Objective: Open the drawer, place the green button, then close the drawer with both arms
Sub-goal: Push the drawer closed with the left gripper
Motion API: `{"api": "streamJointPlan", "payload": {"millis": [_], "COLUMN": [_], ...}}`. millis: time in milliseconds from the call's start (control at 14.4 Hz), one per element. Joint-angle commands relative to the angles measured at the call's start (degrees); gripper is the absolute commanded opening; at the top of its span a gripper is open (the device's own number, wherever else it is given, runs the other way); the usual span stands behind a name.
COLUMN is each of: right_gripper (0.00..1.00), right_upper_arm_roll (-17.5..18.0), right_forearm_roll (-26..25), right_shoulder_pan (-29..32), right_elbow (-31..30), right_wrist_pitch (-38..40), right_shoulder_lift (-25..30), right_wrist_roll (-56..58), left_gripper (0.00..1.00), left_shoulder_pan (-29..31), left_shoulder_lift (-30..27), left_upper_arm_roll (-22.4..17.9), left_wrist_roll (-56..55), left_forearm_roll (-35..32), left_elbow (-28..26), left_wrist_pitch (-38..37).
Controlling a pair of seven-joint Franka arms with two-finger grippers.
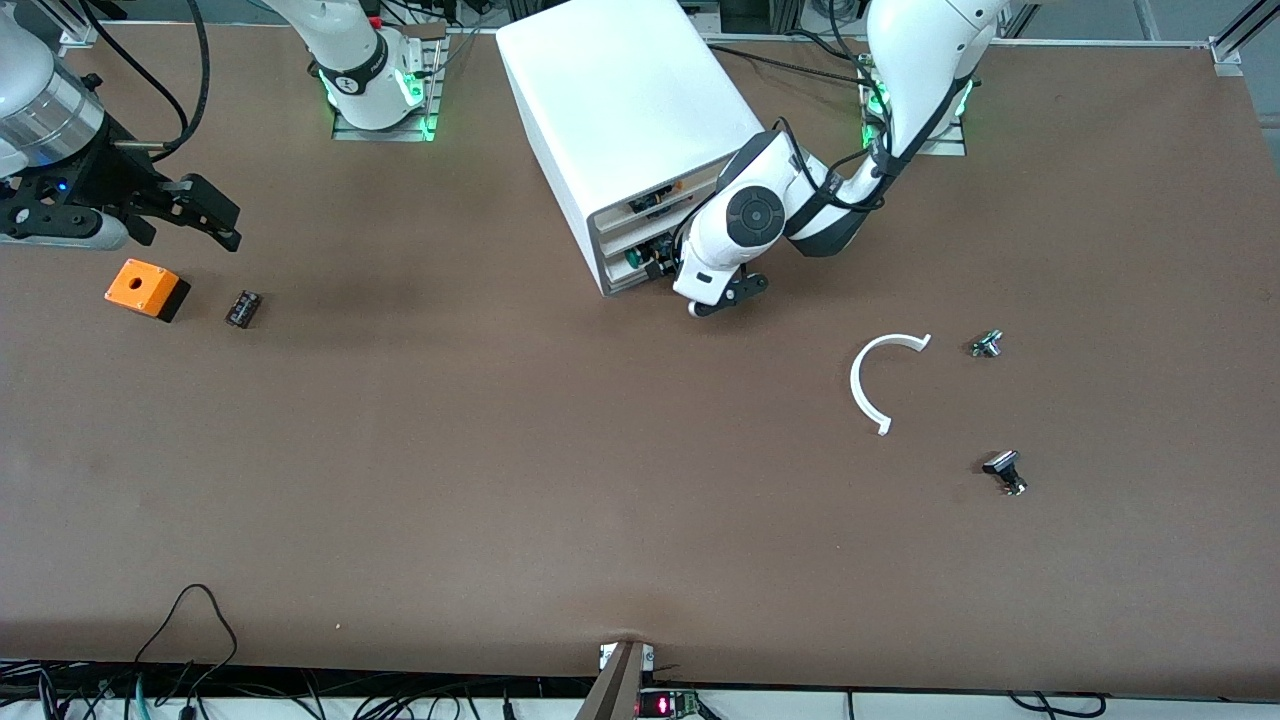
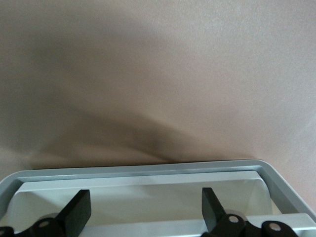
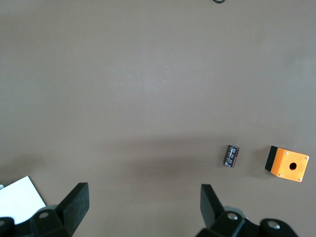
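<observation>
No readable text anywhere

The small dark cylinder (image 3: 231,155) lying on the counter (image 1: 500,480) beside the orange box (image 3: 288,165) carries pale printing along its side, too small to make out. A red lit display (image 1: 661,707) at the counter's nearest edge shows glowing marks that cannot be read as digits. The white cabinet (image 1: 625,110) bears no legible label or brand.

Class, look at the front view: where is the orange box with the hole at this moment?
The orange box sits on the table at the right arm's end, beside the small black cylindrical part, with the open right gripper hovering high above the table.
</observation>
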State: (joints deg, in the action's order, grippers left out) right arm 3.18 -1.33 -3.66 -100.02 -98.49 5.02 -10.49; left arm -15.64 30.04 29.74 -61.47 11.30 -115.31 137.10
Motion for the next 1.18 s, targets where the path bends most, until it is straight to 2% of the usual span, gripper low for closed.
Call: {"api": "streamJointPlan", "payload": {"millis": [0, 766, 1115], "right_gripper": [1.00, 1.00, 1.00], "right_upper_arm_roll": [0.68, -0.55, -0.72], "right_forearm_roll": [0.89, 1.15, 1.07], "right_shoulder_pan": [0.67, 0.76, 0.93], "right_elbow": [0.35, 2.73, 2.82], "right_wrist_pitch": [0.40, 2.25, 2.60], "right_shoulder_lift": [0.61, 0.70, 0.70], "right_wrist_roll": [0.12, 6.45, 6.36], "left_gripper": [0.99, 0.99, 0.99], "left_shoulder_pan": [0.08, 0.96, 7.80], "left_shoulder_lift": [-0.43, -0.60, -2.62], "left_upper_arm_roll": [1.03, 2.34, 2.17], "left_wrist_roll": [-0.23, -0.85, 3.80], "left_forearm_roll": [1.27, 1.27, -1.46], "left_elbow": [-2.28, -2.28, -0.36], "left_wrist_pitch": [2.46, 2.47, 1.15]}}
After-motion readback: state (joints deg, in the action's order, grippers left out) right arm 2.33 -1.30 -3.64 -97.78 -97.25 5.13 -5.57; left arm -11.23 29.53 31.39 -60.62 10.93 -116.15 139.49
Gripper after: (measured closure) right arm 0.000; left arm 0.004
